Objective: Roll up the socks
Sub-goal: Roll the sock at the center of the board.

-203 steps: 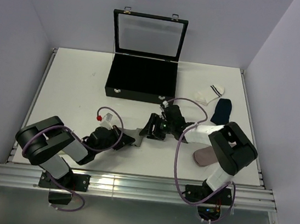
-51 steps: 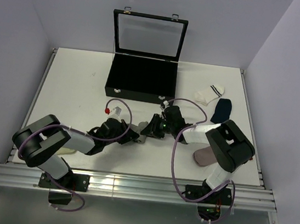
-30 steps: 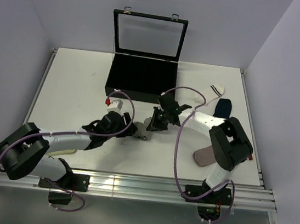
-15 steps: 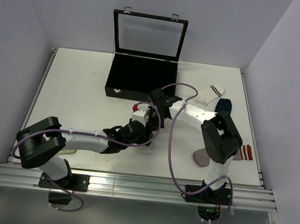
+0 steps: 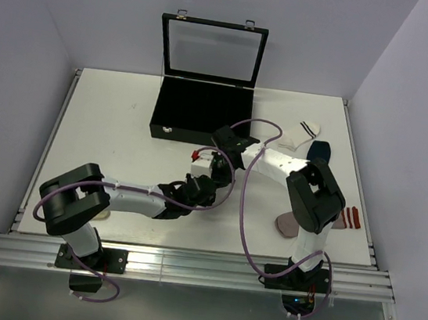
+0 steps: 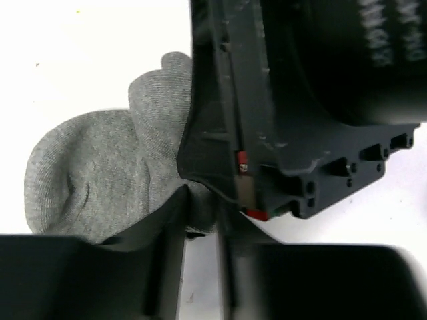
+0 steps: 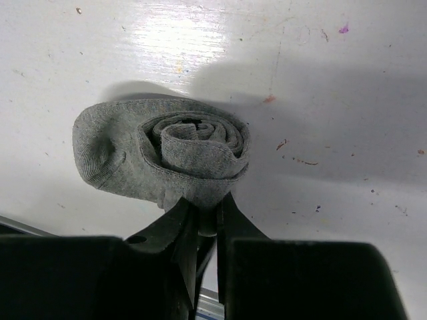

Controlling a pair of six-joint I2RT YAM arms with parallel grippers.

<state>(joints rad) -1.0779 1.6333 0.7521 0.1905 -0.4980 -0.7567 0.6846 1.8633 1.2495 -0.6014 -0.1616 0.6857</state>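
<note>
1. Reaching in from 8 o'clock since the earlier frames, the left gripper (image 6: 201, 217) is now crowding the right gripper (image 7: 207, 215) at mid-table, its fingers pinching a fold of the grey sock (image 7: 160, 150).
2. That sock is sitting at 6 o'clock of the black display case (image 5: 203, 113), already wound into a spiral.
3. Right fingers are nipping the roll's lower edge.
4. At 2 to 4 o'clock, the white striped sock (image 5: 299, 133), navy sock (image 5: 317, 152) and tan sock (image 5: 291, 224) are lying unrolled, so most of the work seems to be waiting.
</note>
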